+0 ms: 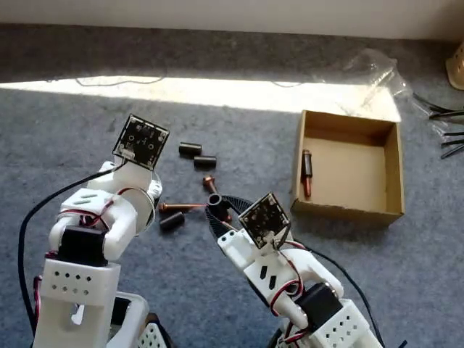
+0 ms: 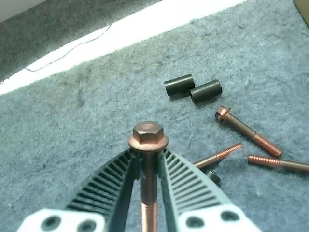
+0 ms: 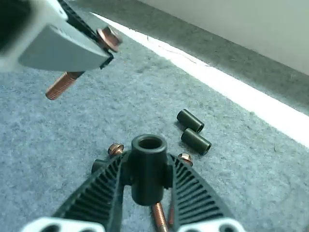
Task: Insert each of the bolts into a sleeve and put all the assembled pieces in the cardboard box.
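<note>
My left gripper (image 2: 148, 155) is shut on a copper bolt (image 2: 148, 137), whose hex head stands beyond the fingertips; the same bolt (image 3: 108, 38) hangs above the carpet in the right wrist view. My right gripper (image 3: 148, 163) is shut on a black sleeve (image 3: 147, 145) with its bore facing outward, and this sleeve (image 1: 214, 200) sits left of the cardboard box (image 1: 349, 212). One assembled bolt and sleeve (image 1: 307, 172) lies inside the box by its left wall. Two loose sleeves (image 1: 197, 156) and loose bolts (image 2: 248, 133) lie on the carpet.
Another sleeve (image 1: 172, 221) and a bolt (image 1: 183, 206) lie on the grey carpet between the arms. A clear plastic bag (image 1: 377, 69) sits behind the box, and black cables (image 1: 446, 134) run along the right edge.
</note>
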Robot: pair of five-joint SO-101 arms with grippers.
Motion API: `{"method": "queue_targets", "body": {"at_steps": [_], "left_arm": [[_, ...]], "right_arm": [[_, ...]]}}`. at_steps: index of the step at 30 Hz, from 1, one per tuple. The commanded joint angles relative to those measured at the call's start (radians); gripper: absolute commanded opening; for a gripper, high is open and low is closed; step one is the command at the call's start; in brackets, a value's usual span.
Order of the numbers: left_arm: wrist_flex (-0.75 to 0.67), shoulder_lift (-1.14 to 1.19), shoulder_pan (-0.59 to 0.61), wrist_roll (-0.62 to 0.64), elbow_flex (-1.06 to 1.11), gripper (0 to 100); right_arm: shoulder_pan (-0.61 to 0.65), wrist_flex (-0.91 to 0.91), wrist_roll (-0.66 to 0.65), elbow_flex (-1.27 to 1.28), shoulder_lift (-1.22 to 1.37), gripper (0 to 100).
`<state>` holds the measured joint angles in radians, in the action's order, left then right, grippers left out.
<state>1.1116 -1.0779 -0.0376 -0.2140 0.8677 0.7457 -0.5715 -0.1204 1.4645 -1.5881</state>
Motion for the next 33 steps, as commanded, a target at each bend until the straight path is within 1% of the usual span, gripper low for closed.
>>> {"method": "queue_targets", "body": {"at_steps": [1, 4, 6, 10, 13, 15, 18, 22, 27, 31, 33], "left_arm": [[-0.021, -0.048, -0.013, -0.005, -0.010, 0], [-0.020, -0.048, -0.013, -0.005, -0.008, 0], [-0.021, -0.048, -0.015, -0.003, -0.008, 0], [-0.021, -0.048, -0.016, -0.002, -0.008, 0], [-0.032, -0.054, -0.015, -0.002, -0.010, 0], [-0.069, -0.054, -0.016, -0.002, -0.010, 0], [-0.127, -0.054, -0.012, -0.002, -0.010, 0], [-0.229, -0.056, -0.010, -0.002, -0.010, 0], [-0.236, -0.058, 0.061, -0.005, -0.016, 0], [-0.318, -0.058, 0.058, -0.002, -0.015, 0], [-0.351, -0.058, 0.027, 0.000, -0.012, 0]], "right_arm": [[-0.015, 0.038, 0.009, -0.012, -0.036, 0.4], [-0.038, -0.035, 0.071, -0.013, -0.165, 0.4], [-0.038, -0.077, 0.077, -0.007, -0.262, 0.4], [-0.059, -0.096, 0.084, -0.013, -0.232, 0.4], [-0.042, -0.031, 0.078, -0.004, -0.249, 0.4], [-0.022, 0.027, 0.078, 0.013, -0.246, 0.4], [-0.031, 0.090, 0.077, 0.084, -0.246, 0.4], [-0.076, 0.099, 0.077, 0.122, -0.246, 0.4], [-0.047, 0.102, 0.078, 0.128, -0.246, 0.4], [-0.045, 0.104, 0.078, 0.150, -0.246, 0.4], [-0.045, 0.137, 0.078, 0.180, -0.246, 0.4]]}}
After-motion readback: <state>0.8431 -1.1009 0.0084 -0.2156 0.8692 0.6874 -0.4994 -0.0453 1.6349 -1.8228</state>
